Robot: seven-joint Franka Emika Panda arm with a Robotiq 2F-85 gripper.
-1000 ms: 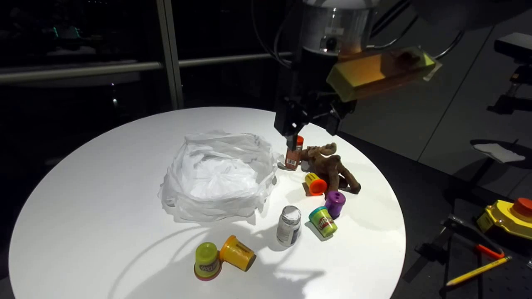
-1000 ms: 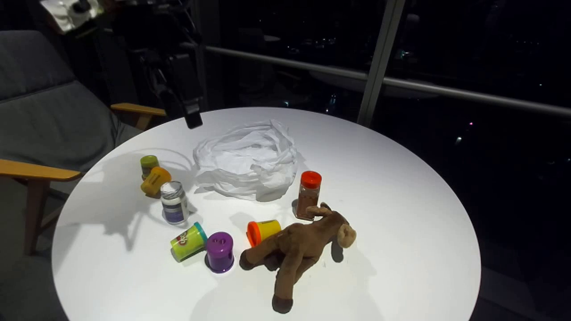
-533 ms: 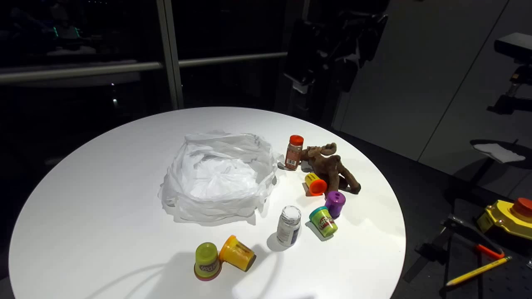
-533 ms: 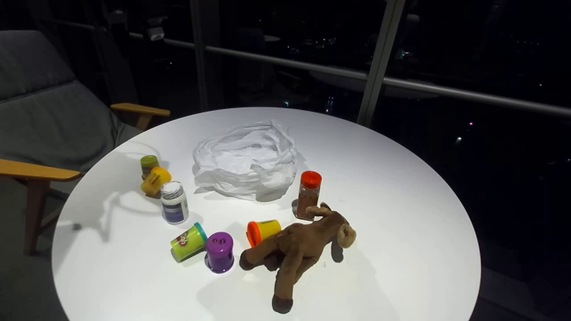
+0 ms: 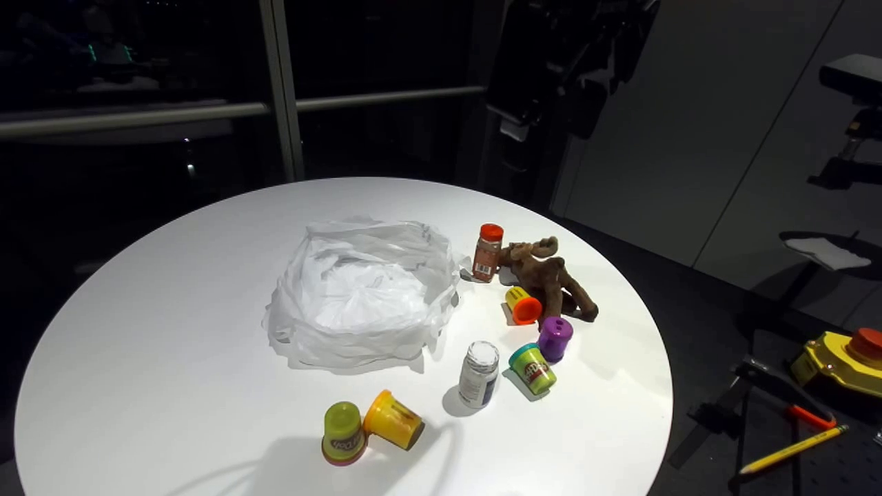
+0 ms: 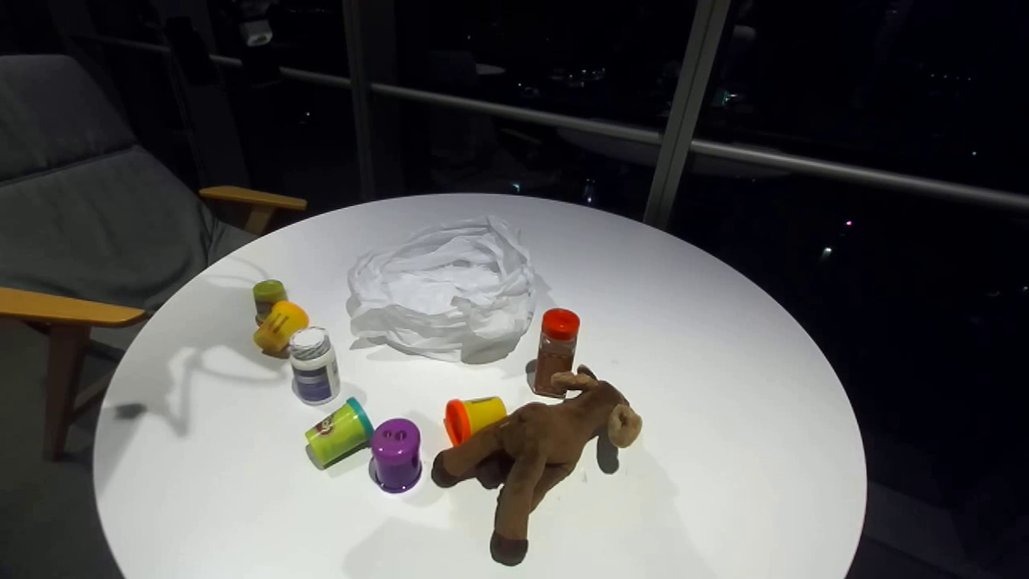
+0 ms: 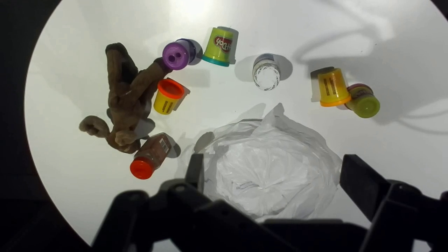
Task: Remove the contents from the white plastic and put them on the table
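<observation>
Black gripper, cropped in wrist view, partly hides the plastic bag.

1. Crumpled plastic bag, mouth up, on round white tbl.
2. Brown plush lying nr front; orange-lidded yellow tub on side, partly behind it.
3. Red-lidded jar upright by plush's head; contact unclear.
4. Purple pot upright, lime tub w/ teal lid on side just beside.
5. White bottle upright; behind it amber tub on side, then green tub upright.
6. Grey chair w/ wood arms at far L.
</observation>
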